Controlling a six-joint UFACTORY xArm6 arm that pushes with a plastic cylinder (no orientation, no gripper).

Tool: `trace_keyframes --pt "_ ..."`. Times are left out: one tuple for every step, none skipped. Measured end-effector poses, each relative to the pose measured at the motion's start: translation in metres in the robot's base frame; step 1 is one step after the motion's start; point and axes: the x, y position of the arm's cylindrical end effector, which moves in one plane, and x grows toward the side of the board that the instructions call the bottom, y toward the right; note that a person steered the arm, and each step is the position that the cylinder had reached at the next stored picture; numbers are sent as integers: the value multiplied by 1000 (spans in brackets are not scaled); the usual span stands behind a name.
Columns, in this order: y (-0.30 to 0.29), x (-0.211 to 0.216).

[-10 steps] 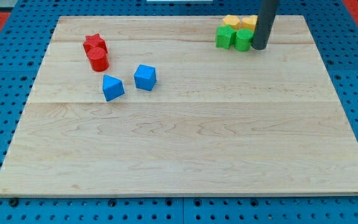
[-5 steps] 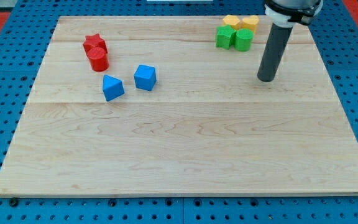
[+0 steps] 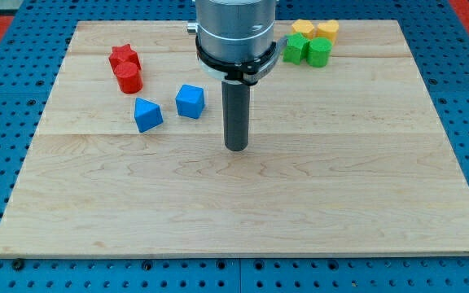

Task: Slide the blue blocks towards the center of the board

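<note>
We rest my tip (image 3: 236, 148), bare and grasping nothing, mid-board just right of the blue cube (image 3: 190, 101) and the other blue block (image 3: 147, 114), which lie toward the board's (image 3: 243, 220) upper-left, untouched, presumably before rounding behind them.

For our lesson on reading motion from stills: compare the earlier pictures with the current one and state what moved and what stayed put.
Only my tip moved: from beside the green blocks at the view's top right, it swept down and left to the board's middle, now right of the two blue blocks, touching neither. The blue, red, green and yellow blocks stayed where they were.
</note>
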Motion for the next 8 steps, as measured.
trace_keyframes --pt "0 4" --pt "0 8" --pt "0 14" --pt "-17 20" --pt "-69 21" --pt "-147 6" --pt "-179 -28" --pt "-167 -50"
